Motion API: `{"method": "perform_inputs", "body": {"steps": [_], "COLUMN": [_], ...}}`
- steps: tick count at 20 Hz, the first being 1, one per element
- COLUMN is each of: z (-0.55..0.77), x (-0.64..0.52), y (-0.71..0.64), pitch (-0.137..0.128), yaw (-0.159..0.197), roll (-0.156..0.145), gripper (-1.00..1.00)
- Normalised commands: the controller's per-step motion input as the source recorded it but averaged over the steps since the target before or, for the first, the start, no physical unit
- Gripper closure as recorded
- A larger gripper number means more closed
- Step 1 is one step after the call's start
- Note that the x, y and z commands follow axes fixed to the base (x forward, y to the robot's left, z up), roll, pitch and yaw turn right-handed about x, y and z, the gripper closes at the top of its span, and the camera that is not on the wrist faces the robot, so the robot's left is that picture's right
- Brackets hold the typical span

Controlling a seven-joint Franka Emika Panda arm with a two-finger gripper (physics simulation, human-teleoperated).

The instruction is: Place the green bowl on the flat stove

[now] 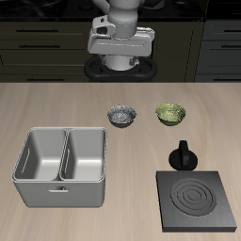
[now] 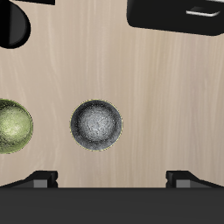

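We see the green bowl [image 1: 170,114] near the table's back edge, the flat stove [image 1: 197,200] at a front corner. Our gripper [image 1: 120,45] hangs above, fingers [image 2: 42,178] wide, empty.

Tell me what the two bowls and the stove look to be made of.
The green bowl looks like glazed ceramic or tinted glass: olive, faceted, glossy inside. The grey bowl looks metallic or silver-glazed, with bright glints on its pattern. The stove looks like matte dark grey metal or glass-ceramic, with ring marks and no shine.
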Motion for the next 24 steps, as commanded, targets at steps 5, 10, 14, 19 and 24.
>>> {"method": "perform_inputs", "body": {"steps": [5, 10, 14, 19, 24], "z": [-0.33, -0.17, -0.21, -0.25, -0.49], "x": [0.20, 0.22, 0.17, 0.05, 0.07], "y": [0.64, 0.69, 0.68, 0.50, 0.08], "pitch": [0.058, 0.026, 0.048, 0.035, 0.073], "yaw": [0.017, -0.003, -0.004, 0.018, 0.006], "roll": [0.025, 0.032, 0.084, 0.065, 0.009], "gripper": [-1.00, -1.00, -1.00, -1.00, -1.00]}}
